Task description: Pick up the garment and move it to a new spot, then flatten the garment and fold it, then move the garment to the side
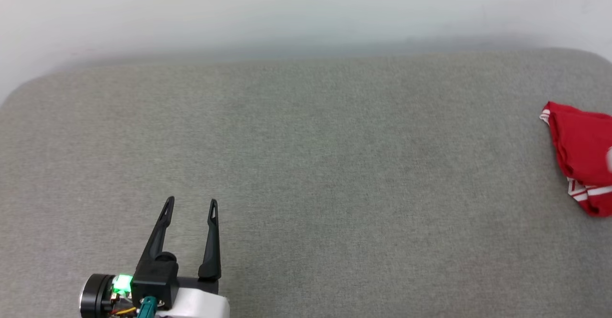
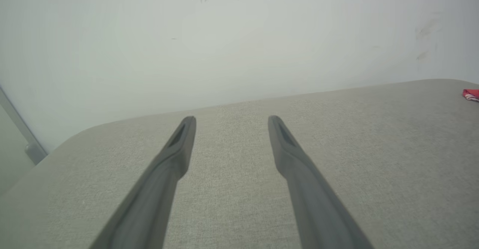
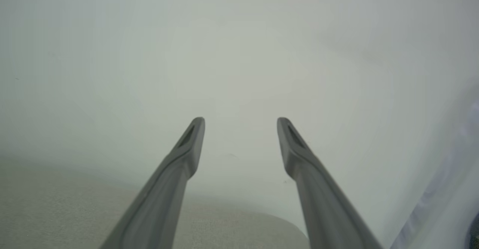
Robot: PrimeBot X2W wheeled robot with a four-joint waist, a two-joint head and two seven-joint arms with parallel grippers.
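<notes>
- Red cloth with red-and-white striped trim, the garment (image 1: 581, 153) lay in a compact bundle at the right edge of the grey fabric-topped desk (image 1: 306, 165), and the border of the head view cut part of it off.
- Whether the bundle was neatly folded or merely crumpled could not be told from the part that showed.
- Near the front edge, toward the left corner, the left claw (image 1: 191, 203) hung with its two dark fingers spread and nothing between them, well apart from the garment.
- In its own wrist view the right claw (image 3: 240, 121) was likewise spread and empty, pointing at the pale wall (image 3: 239, 35) above a rounded corner of the desk.
- This scene fitted two stages equally: a bunched shirt waiting at the right edge to be lifted, or a folded one already set aside there with both claws drawn away.
- Any next move would call for a clearer look at the bundle, to judge which of the two it was before either claw closed on it.
</notes>
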